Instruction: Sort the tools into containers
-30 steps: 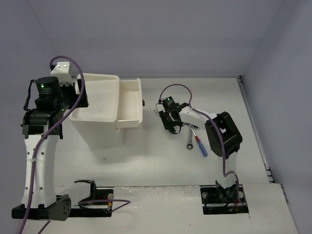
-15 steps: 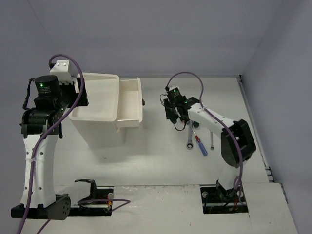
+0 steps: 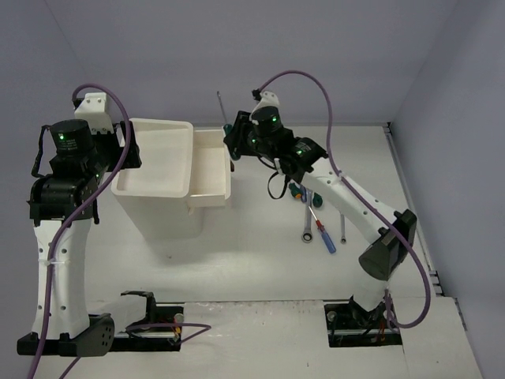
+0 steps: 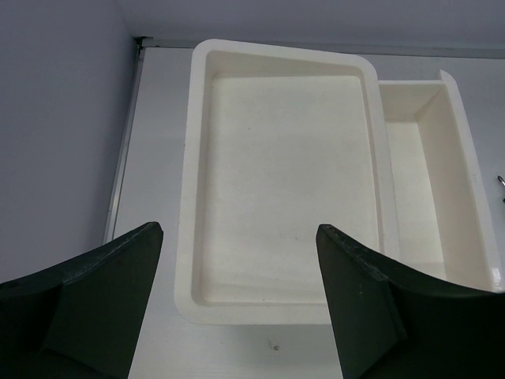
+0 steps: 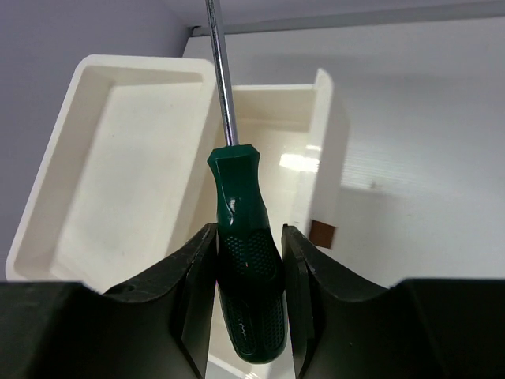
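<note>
Right gripper [image 5: 248, 276]: jaws closed on the handle of a green screwdriver [image 5: 245, 229]. The handle sits squarely between them; the shaft points away from the wrist toward the far wall. In the top view the arm is stretched out to the left, holding the tool in the air just beside the far end of the drawer's front wall.

Left gripper [image 4: 239, 233]: jaws spread wide, nothing between them. It hangs over the left edge of the tray [image 4: 185, 197].

Box [image 3: 158, 213]: white, stands on the table [image 3: 260, 260] in front of the left arm. The tray on top holds no tools. 1 drawer [image 4: 410, 158] is pulled out to the right, also holding no tools; its brown handle [image 5: 322, 234] shows on the front wall.

Other tools lie on the table under the right arm, well apart from the box: a blue-handled screwdriver [image 3: 324, 236] and, just left of it, a wrench [image 3: 306, 226]. A thin silver piece lies to their right, too small to tell what it is.
</note>
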{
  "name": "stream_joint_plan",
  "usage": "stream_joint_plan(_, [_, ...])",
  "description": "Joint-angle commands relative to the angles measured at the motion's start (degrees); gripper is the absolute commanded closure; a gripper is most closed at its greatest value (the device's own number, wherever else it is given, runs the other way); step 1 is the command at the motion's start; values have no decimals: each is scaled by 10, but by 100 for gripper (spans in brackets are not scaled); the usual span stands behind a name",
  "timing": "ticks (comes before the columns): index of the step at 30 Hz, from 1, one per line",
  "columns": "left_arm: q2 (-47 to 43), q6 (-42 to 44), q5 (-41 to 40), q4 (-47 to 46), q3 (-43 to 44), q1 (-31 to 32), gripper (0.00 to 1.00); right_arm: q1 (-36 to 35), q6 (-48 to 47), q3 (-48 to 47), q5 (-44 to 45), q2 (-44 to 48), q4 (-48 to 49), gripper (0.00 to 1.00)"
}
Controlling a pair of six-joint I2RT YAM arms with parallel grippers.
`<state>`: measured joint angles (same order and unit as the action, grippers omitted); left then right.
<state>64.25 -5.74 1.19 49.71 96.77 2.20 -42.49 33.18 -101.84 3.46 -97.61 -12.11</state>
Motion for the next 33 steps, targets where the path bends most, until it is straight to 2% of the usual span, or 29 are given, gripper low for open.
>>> stream_joint_plan(1, [1,-13,-6,-22,27,2,25,-26,74,-37,6,-49,24,97])
stream_joint_plan(7, [-2,-13,-6,-22,25,2,25,-47,106,-53,20,-99,37,89])
stream_joint_plan(9, [-1,-12,-6,-22,25,2,25,-50,108,-54,21,-102,38,76])
stream_joint_plan(10, [-2,-13,-5,-22,24,2,25,-50,107,-54,22,-102,39,66])
stream_joint_plan(14, [-3,-13,-6,-22,23,2,25,-51,80,-58,34,-85,39,42])
stream_joint_plan(17, [-1,-13,-4,-22,23,2,25,-50,50,-54,52,-62,38,25])
stream_joint_plan(18, [-1,-13,-3,-22,23,2,25,-50,47,-53,55,-56,38,22])
stream_joint_plan(21, [2,-14,-4,-23,24,2,25,-39,4,-42,57,-25,38,21])
stream_joint_plan(25, [1,-10,-4,-22,27,2,25,0,-112,35,79,29,38,27])
stream_joint_plan(29, [1,-8,-2,-22,26,3,25,109,-151,143,53,80,37,32])
stream_joint_plan(33, [7,-10,6,-22,27,4,25,172,-192,210,-9,65,33,34])
